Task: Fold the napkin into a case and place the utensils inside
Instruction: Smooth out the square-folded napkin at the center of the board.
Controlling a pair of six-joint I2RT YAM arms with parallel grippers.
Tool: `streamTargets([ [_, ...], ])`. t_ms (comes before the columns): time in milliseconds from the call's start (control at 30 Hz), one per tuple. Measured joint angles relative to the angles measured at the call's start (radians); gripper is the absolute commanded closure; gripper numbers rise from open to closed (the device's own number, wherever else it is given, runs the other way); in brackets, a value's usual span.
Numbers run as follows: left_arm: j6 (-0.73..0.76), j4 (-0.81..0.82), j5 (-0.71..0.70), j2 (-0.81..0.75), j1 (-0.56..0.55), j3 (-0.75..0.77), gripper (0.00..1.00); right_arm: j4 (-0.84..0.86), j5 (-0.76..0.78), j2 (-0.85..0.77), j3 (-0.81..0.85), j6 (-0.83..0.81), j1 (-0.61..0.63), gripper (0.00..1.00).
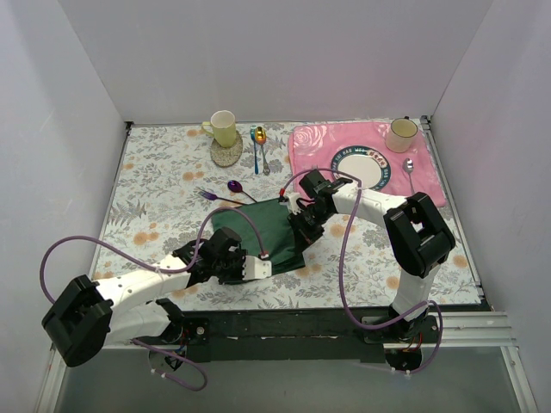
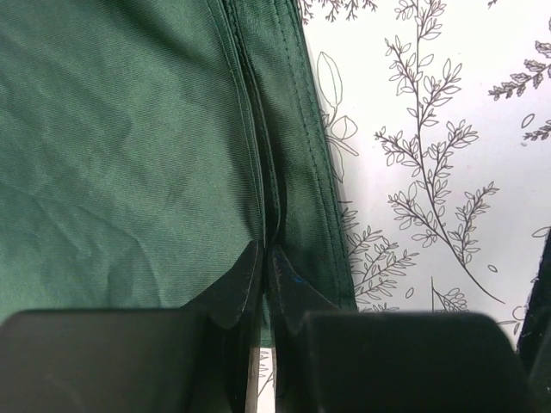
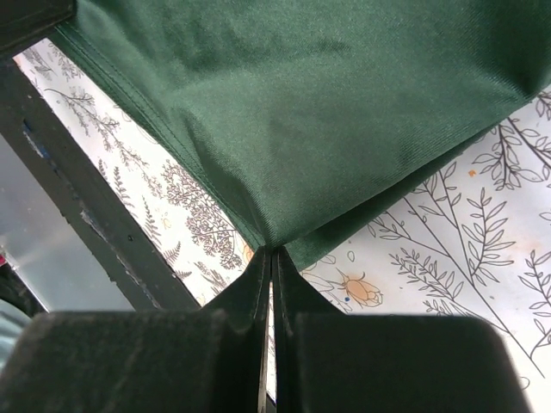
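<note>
The left gripper (image 2: 265, 258) and right gripper (image 3: 273, 258) each pinched the napkin (image 2: 129, 138) toward the floral tablecloth's (image 1: 155, 172) near edge, between white walls (image 1: 258, 52).

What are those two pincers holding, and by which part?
Both hold the dark green napkin: the left pincer pinches its stitched hem, and the right pincer pinches a pointed tip of the cloth.
</note>
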Motion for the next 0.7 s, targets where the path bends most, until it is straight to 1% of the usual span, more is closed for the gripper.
streamTargets([
  [367,-0.012,-0.098,0.008,-0.061,0.000,0.046,1.00,-0.049,-0.017,0.000,0.002,-0.023,0.000,0.99],
  [700,-0.024,-0.162,0.065,-0.063,0.000,0.084,1.00,-0.085,-0.023,-0.002,0.002,-0.038,0.000,0.99],
])
